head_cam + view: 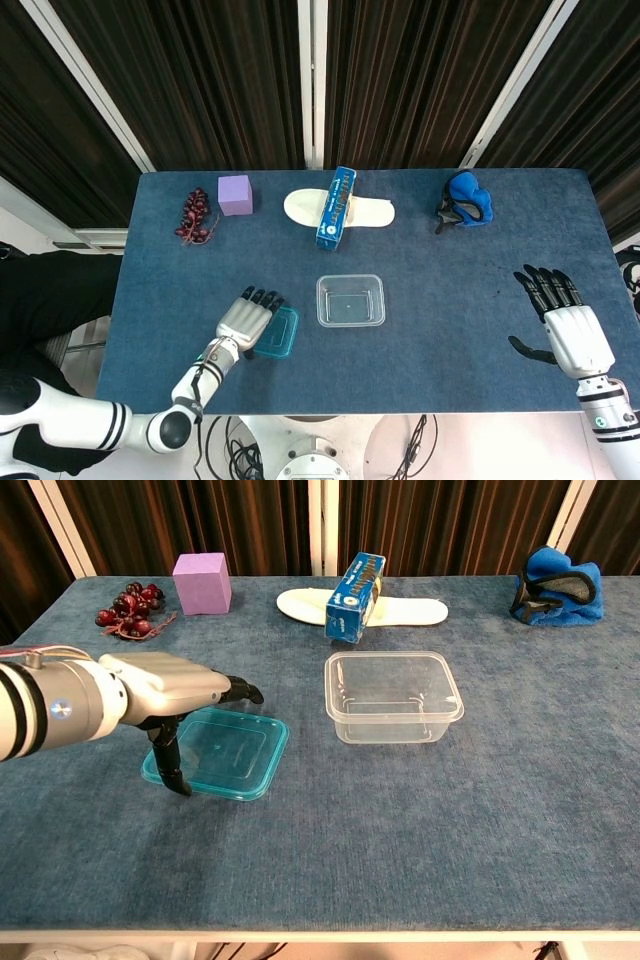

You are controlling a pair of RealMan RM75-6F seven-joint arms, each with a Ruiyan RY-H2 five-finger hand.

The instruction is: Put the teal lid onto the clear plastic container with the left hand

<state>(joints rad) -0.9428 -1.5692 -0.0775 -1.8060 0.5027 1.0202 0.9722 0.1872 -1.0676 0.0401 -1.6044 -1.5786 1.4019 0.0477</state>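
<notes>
The teal lid [218, 753] lies flat on the blue felt table [400, 840], directly under my left hand [165, 685], which hovers over its left half with fingers stretched out flat and the thumb hooked down past the lid's near-left edge. I see no grip on it yet, and whether the thumb tip touches the rim I cannot tell. The lid is a shallow, translucent, rounded square with a raised rim, slick-looking and thin. Just right of it, apart but near, sits the clear plastic container [392, 695], open-topped, with thin glossy walls and a matching rounded outline. So I judge the carry runs rightward and slightly away from me. My right hand [570, 330] is well apart at the far right edge, spread and empty.
</notes>
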